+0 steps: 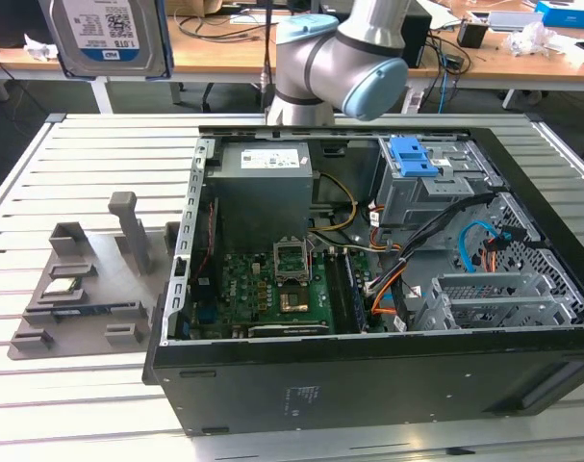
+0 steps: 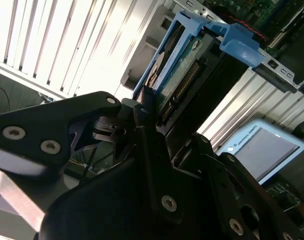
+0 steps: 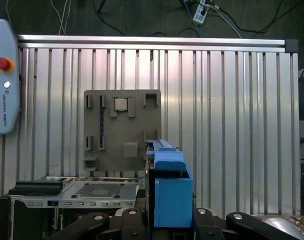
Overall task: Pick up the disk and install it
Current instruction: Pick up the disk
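The disk [image 1: 107, 34], a silver drive with a white-and-blue label in a blue carrier frame, hangs high at the exterior view's upper left, above the slatted table. In the second wrist view my gripper [image 2: 150, 116] is shut on the disk [image 2: 178, 64], whose connector edge and blue frame stick out past the black fingers [image 2: 141, 112]. The first wrist view looks down the blue carrier [image 3: 169, 192], held between the gripper's black parts [image 3: 167, 222], high over the table. The open computer case [image 1: 368, 279] lies at the exterior view's right.
A grey fixture plate [image 1: 85, 279] with a small square chip [image 1: 61, 286] lies on the aluminium table [image 1: 41, 173], left of the case. A bare blue bracket [image 1: 414, 154] sits in the case's drive bay. A teach pendant [image 3: 1, 75] rests near the table edge.
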You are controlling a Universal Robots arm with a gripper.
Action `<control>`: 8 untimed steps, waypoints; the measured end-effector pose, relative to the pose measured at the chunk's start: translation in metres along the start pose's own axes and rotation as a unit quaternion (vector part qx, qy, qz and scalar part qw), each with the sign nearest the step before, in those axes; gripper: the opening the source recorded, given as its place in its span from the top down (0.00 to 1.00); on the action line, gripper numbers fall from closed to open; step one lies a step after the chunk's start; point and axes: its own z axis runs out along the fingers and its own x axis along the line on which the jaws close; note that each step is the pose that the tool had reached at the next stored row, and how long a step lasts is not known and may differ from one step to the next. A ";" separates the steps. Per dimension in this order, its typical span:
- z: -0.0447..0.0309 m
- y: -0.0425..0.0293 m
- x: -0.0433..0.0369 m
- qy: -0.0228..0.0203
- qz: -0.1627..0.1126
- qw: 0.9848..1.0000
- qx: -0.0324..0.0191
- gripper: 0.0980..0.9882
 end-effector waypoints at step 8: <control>-0.0015 -0.0283 0.0002 0.000 0.000 1.000 0.000 0.70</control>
